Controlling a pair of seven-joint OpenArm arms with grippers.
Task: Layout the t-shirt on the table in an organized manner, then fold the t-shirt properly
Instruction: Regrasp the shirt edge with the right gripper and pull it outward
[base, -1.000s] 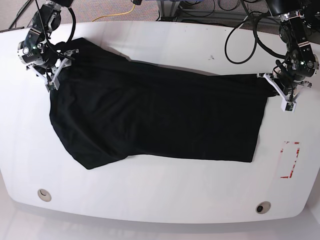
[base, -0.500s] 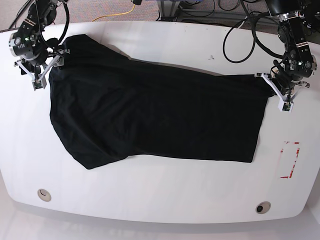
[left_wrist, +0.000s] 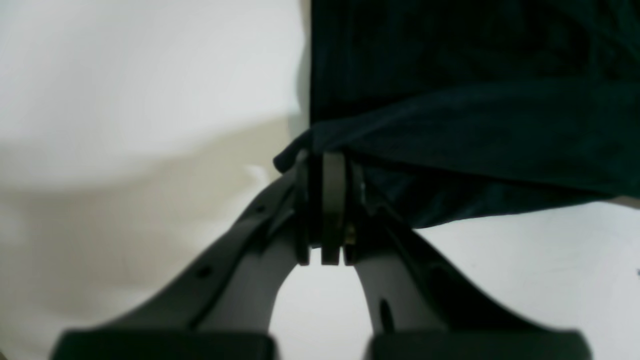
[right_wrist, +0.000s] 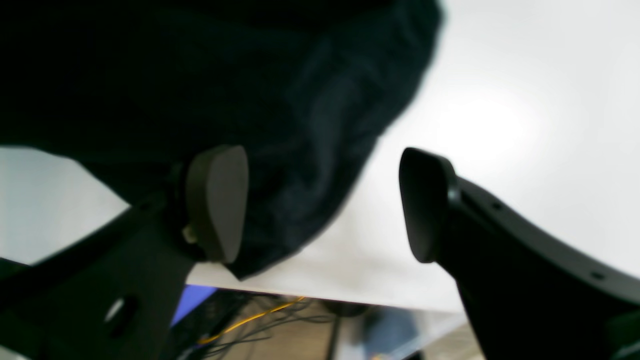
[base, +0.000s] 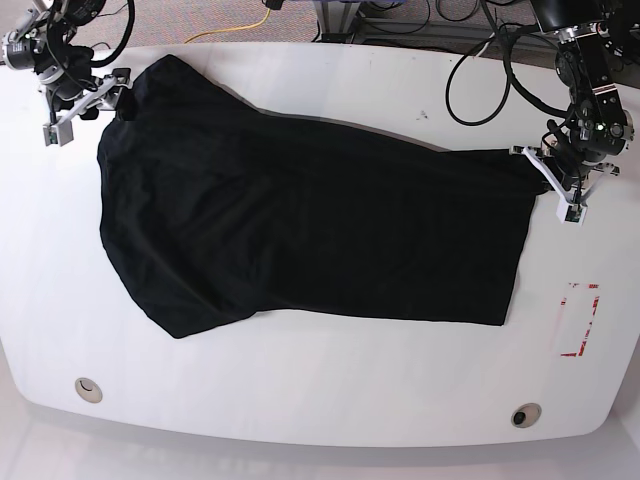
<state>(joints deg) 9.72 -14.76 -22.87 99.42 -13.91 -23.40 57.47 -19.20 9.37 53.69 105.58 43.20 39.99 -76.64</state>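
Note:
The black t-shirt (base: 310, 225) lies spread across the white table (base: 330, 390), from the far left corner to the right side. My left gripper (base: 545, 170) is at the shirt's right edge. In the left wrist view the left gripper (left_wrist: 324, 167) is shut on a bunched fold of the t-shirt (left_wrist: 475, 130). My right gripper (base: 92, 97) hovers at the shirt's far left corner. In the right wrist view the right gripper (right_wrist: 320, 202) is open. The t-shirt (right_wrist: 225, 85) lies behind its left fingertip (right_wrist: 217, 200), and nothing is pinched.
A red dashed rectangle (base: 580, 320) marks the table near the right edge. Two round grommets (base: 88, 389) (base: 525, 414) sit near the front edge. Black cables (base: 480, 80) loop over the far right. The table's far edge (right_wrist: 350, 292) is just below the right gripper.
My right gripper has opened, let go of the shirt's corner and moved up and left toward the table's far corner. The left gripper still holds the shirt in the same place.

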